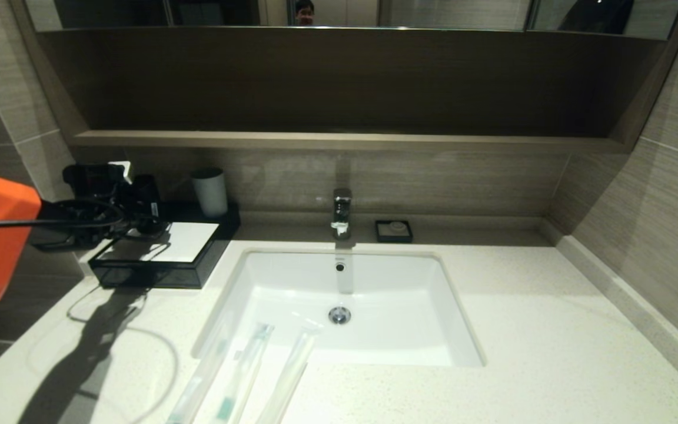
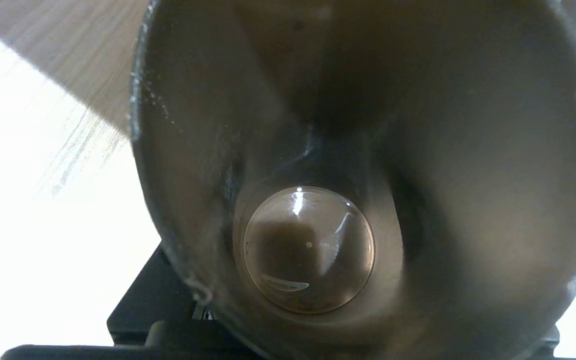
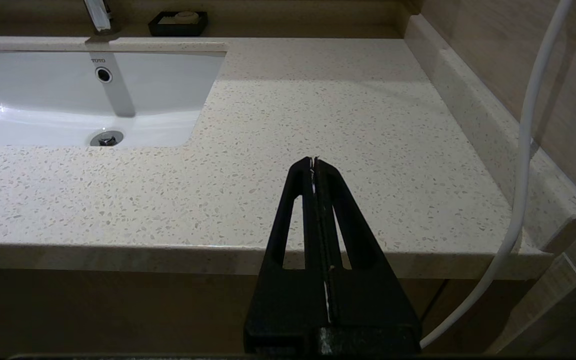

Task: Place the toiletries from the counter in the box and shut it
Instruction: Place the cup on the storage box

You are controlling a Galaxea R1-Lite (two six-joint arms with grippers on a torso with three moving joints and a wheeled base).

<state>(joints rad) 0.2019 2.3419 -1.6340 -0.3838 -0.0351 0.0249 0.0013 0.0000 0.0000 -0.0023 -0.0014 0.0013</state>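
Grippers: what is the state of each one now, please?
Left gripper: jaws partly open, holding a dark cup.
Right gripper: jaws closed, empty.

The only legible marking is the brand name "TOTO", printed in small dark capitals on the rear inner wall of the white sink (image 3: 58, 95), just above its round overflow hole (image 3: 103, 75), as the right wrist view shows. In the head view the same spot is too small to read. No other text, number or sign can be read on any surface.
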